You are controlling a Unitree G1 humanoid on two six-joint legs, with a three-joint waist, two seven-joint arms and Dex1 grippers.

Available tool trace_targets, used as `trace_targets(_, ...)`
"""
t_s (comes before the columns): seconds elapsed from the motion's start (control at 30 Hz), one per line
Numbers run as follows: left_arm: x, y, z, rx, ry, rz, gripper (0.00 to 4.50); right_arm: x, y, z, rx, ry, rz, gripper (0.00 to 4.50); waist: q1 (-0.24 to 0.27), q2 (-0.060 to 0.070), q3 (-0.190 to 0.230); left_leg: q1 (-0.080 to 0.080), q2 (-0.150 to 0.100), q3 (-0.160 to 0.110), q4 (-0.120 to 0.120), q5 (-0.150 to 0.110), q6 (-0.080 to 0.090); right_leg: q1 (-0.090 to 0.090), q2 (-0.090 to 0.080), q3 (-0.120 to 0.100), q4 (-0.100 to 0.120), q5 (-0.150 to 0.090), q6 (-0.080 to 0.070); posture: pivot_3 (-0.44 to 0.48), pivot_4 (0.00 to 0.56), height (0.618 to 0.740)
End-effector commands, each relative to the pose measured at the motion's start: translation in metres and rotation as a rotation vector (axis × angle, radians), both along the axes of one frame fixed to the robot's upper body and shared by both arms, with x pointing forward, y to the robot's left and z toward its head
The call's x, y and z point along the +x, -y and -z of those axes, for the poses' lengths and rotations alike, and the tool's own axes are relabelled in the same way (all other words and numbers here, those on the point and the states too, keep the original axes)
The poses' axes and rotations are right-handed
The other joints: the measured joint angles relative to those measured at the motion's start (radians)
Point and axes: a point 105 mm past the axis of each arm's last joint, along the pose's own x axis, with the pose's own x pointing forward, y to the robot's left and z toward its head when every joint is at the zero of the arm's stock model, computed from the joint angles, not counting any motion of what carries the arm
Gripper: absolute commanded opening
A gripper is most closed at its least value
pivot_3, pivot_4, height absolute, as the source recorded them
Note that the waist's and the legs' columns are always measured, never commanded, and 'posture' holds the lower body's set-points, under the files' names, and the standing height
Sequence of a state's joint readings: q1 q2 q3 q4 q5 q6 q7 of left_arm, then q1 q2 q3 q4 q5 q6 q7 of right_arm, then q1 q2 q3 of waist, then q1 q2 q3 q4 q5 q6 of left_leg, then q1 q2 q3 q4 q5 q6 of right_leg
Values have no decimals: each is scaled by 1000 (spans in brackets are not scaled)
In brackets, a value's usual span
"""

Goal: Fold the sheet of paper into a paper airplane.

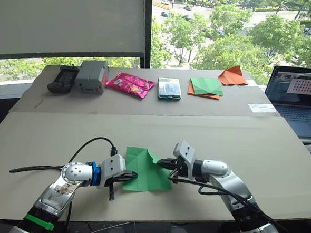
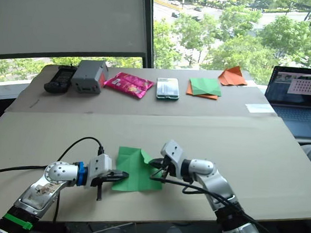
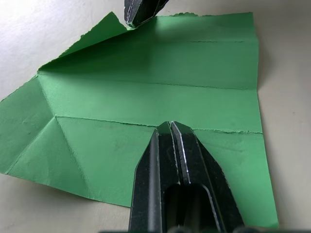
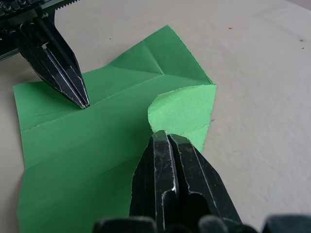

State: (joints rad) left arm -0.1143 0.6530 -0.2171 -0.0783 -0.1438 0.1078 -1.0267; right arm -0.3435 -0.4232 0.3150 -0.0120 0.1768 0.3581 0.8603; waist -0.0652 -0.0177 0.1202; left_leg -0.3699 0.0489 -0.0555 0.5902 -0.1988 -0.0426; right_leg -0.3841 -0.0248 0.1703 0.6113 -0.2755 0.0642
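An upper-floor office: laptop (image 1: 296, 98) on table (image 1: 280, 156) beside window (image 1: 229, 31) overlooking treetops

One bright green sheet of paper (image 1: 144, 170) lies on one cardboard-covered worktop (image 1: 64, 137), with two black grippers at it: a left gripper (image 1: 130, 174) and a right gripper (image 1: 163, 162). Along the far side sit one black handheld controller (image 1: 63, 79), one grey box (image 1: 91, 76), one pink snack packet (image 1: 130, 84), one clear-lidded plastic box, one green-and-orange paper stack (image 1: 205, 87) and one orange folded paper (image 1: 233, 75). One open laptop (image 1: 299, 99) stands at the right edge.
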Motion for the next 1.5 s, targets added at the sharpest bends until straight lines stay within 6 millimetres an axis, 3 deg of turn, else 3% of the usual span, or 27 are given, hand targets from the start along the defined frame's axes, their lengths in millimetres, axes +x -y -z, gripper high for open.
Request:
trace_targets(0.03, -7, 2, 11, 25, -36, 12, 0, 16, 14, -17, 9, 69, 57, 40, 1, 0, 0, 0, 0, 0, 0, 0, 0, 0, 0, 0, 0, 0, 0, 0, 150, 740)
trace_targets(0.17, -7, 2, 11, 24, -34, 14, 0, 19, 26, -15, -18, 66, 75, 40, 1, 0, 0, 0, 0, 0, 0, 0, 0, 0, 0, 0, 0, 0, 0, 0, 150, 740)
trace_targets(0.33, -6, 0, 10, 29, -29, 10, 0, -4, 37, -6, -61, -12, 7, 40, 3, 0, 0, 0, 0, 0, 0, 0, 0, 0, 0, 0, 0, 0, 0, 0, 150, 740)
trace_targets(0.6, -8, 0, 11, 31, -34, 14, 0, -99, 16, -23, 61, -228, -265, 40, 0, 1, -1, -1, 0, 0, 0, 0, 0, 0, 0, 0, 0, -1, 0, 0, 150, 740)
trace_targets(0.67, -9, 0, 11, 31, -38, 19, 0, -112, 6, -14, 32, -251, -271, 40, -2, -1, -1, 0, 0, 0, 0, 0, 0, 0, 0, 0, 0, -1, 0, 0, 150, 740)
trace_targets(0.73, -10, -1, 10, 33, -41, 23, 0, -113, 0, -8, 19, -248, -243, 40, -2, -4, -3, 0, 0, -1, 0, 0, 0, -1, 0, 0, 0, -1, 0, 0, 150, 740)
trace_targets(0.9, -12, -4, 9, 45, -49, 36, 0, -94, -5, 3, 23, -168, -25, 40, 0, -5, -3, 0, 0, 0, 0, -1, -1, -3, 0, 0, 0, -2, -1, 0, 150, 740)
trace_targets(1.13, -8, -8, 3, 73, -59, 79, 0, -110, -7, 17, 34, -142, 194, 40, 3, -5, -5, 0, 1, 0, -1, -2, -3, -3, 0, 0, 0, -3, -1, 0, 150, 740)
trace_targets(1.37, 0, -14, -2, 103, -65, 119, 0, -94, 5, 31, 46, -51, 448, 40, -2, -7, -5, 0, 1, 0, -1, -7, -10, -4, 0, 0, 0, -3, -2, 0, 150, 740)
trace_targets(1.5, 2, -12, -5, 109, -64, 142, 0, -84, 15, 30, 196, -24, 675, 40, 9, -11, -4, 0, 1, 0, -2, -7, -10, -4, 0, 0, -1, -3, -2, 0, 150, 740)
